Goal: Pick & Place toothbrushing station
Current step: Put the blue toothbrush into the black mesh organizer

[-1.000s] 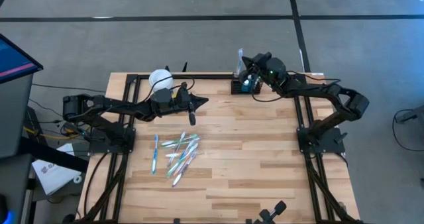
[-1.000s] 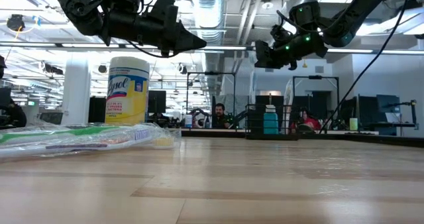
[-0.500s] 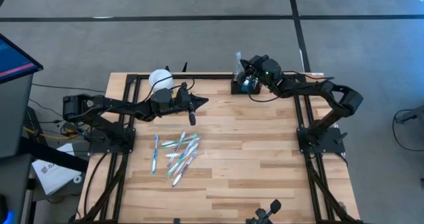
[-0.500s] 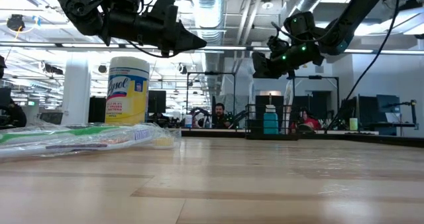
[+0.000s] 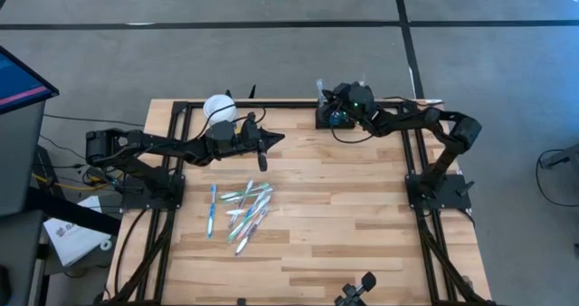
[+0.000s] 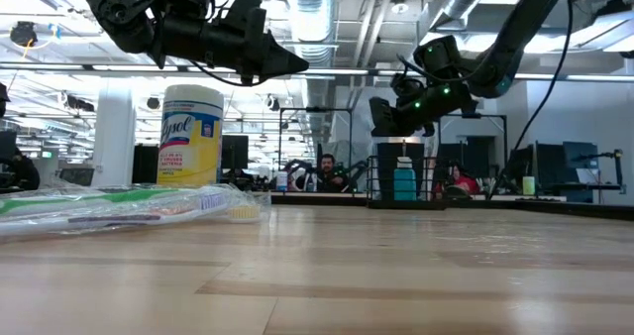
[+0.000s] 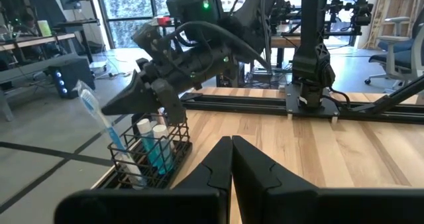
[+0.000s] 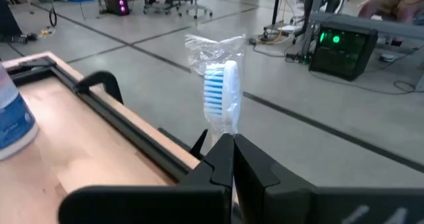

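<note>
Toothbrushing station [image 5: 327,119] at table's one o'clock edge, right gripper [image 5: 327,98] above clamping a wrapped toothbrush [image 8: 218,98], left gripper [image 5: 263,164] pinched empty.

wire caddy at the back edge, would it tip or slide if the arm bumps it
The wire caddy looks light: thin open mesh, so a nudge would likely slide it on the smooth wooden table. Upright tubes and a leaning toothbrush raise its weight, so tipping seems possible. It sits near the table edge.
</note>
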You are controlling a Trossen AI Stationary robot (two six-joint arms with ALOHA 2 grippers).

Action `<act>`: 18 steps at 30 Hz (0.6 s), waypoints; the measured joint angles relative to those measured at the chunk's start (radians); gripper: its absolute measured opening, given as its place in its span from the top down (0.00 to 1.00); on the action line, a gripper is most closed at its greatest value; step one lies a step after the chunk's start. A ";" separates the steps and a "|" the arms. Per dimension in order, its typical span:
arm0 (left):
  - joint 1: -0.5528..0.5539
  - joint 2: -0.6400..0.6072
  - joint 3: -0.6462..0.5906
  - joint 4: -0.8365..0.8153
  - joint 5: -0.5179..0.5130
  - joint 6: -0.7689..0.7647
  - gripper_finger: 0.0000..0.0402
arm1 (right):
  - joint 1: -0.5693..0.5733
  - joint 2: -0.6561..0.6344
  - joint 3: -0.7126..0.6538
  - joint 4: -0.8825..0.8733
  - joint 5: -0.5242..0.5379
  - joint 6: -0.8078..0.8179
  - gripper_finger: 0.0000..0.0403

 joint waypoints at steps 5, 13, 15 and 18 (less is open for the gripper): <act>0.000 0.000 0.000 0.000 0.000 0.000 1.00 | 0.000 -0.004 0.001 0.003 0.001 0.000 1.00; 0.000 0.000 0.000 0.000 0.001 0.000 1.00 | -0.002 -0.005 0.001 -0.042 0.004 -0.029 1.00; 0.000 0.000 0.000 0.000 0.001 0.000 1.00 | -0.002 -0.010 0.000 -0.042 0.004 -0.032 1.00; 0.000 0.000 0.000 0.000 0.001 0.000 1.00 | -0.002 -0.036 0.000 -0.036 0.012 -0.036 0.98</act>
